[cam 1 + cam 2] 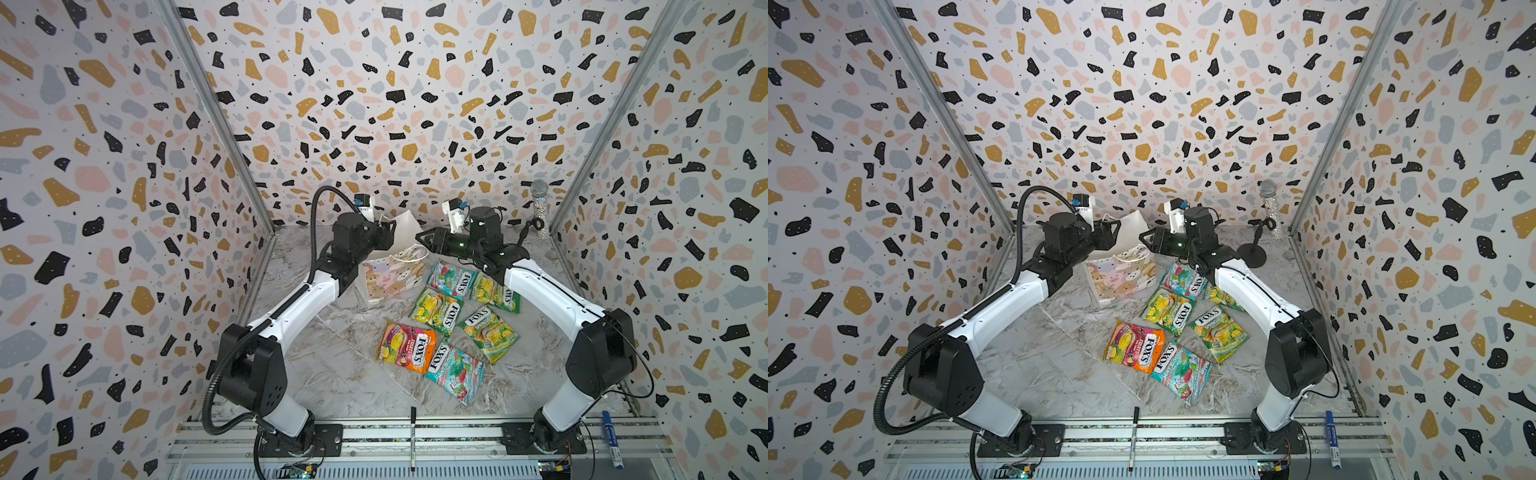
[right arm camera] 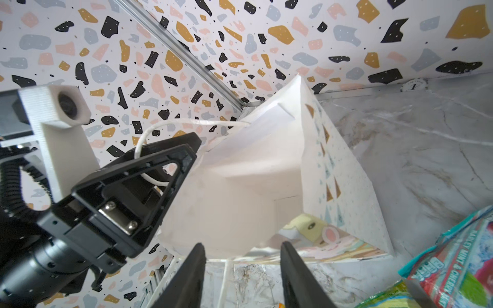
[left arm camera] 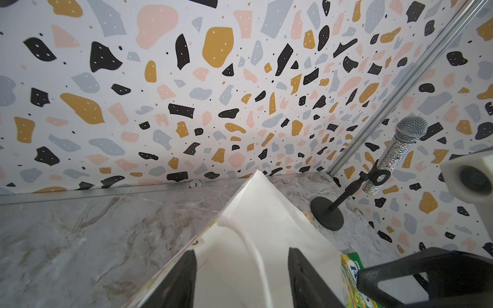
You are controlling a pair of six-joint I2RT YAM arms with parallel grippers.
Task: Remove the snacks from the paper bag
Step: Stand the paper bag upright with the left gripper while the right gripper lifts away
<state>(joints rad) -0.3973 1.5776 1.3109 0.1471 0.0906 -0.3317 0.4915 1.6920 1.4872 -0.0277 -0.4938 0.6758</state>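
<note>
Paper bag point(image 2: 240, 173) cord point(image 2: 186, 122) by left tool point(image 2: 196, 148), clearest R-wrist view; left, right tool point(image 2: 241, 248) released.

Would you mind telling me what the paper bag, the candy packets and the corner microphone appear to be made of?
The paper bag looks like matte white paper: it holds sharp creases. The snacks seem glossy plastic film, with glare and crinkled seams. The microphone shows a metal-looking mesh head and a glittery body, perhaps rhinestones.

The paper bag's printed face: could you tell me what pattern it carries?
Pastel cartoon animals, on the paper bag, clearest in a top view.
</note>
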